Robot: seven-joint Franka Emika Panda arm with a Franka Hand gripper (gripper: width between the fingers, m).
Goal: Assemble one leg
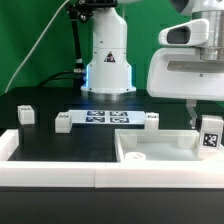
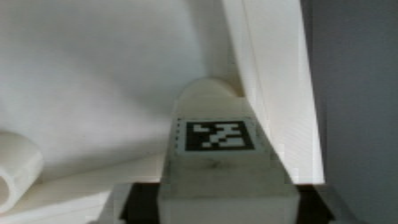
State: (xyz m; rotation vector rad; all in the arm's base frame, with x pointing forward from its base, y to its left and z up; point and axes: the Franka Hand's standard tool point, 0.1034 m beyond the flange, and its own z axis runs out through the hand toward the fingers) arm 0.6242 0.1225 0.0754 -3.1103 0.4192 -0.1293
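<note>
My gripper (image 1: 205, 118) is shut on the leg (image 1: 210, 136), a small white post with a black-and-white tag. It holds the leg upright over the corner of the wide white panel (image 1: 160, 152) at the exterior view's right. In the wrist view the leg (image 2: 217, 135) sits between my gripper's (image 2: 217, 203) dark pads (image 2: 146, 205), and its tip points down at the panel (image 2: 89, 80) beside the raised edge. A rounded white boss (image 2: 15, 165) shows on the panel nearby. I cannot tell whether the leg touches the panel.
Three more white legs lie on the black table (image 1: 25, 113), (image 1: 63, 122), (image 1: 152, 120). The marker board (image 1: 105, 118) lies between them. The robot base (image 1: 108, 65) stands behind. A white wall (image 1: 50, 172) runs along the front.
</note>
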